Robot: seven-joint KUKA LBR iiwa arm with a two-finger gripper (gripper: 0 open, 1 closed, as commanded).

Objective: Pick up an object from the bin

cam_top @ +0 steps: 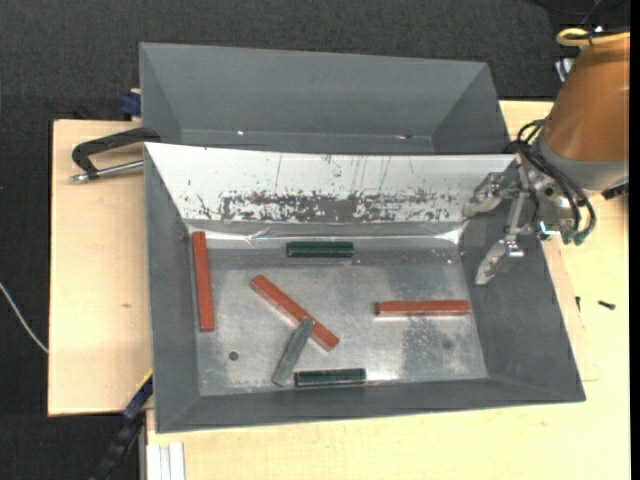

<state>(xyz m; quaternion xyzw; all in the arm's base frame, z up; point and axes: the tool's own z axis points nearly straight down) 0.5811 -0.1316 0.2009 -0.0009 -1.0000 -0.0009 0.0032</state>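
My gripper (487, 232) hangs over the bin's right sloping wall, above the floor, with its fingers spread open and nothing between them. The nearest thing is a red bar (422, 308) lying flat on the floor, below and to the left of the gripper and apart from it. A dark green bar (320, 251) lies along the foot of the back wall, farther left.
A red bar (293, 312) lies diagonally mid-floor, with a grey-green bar (293, 352) touching its lower end. Another dark green bar (330, 377) rests by the front wall. A long red bar (203, 280) runs along the left wall. The arm comes in from the right.
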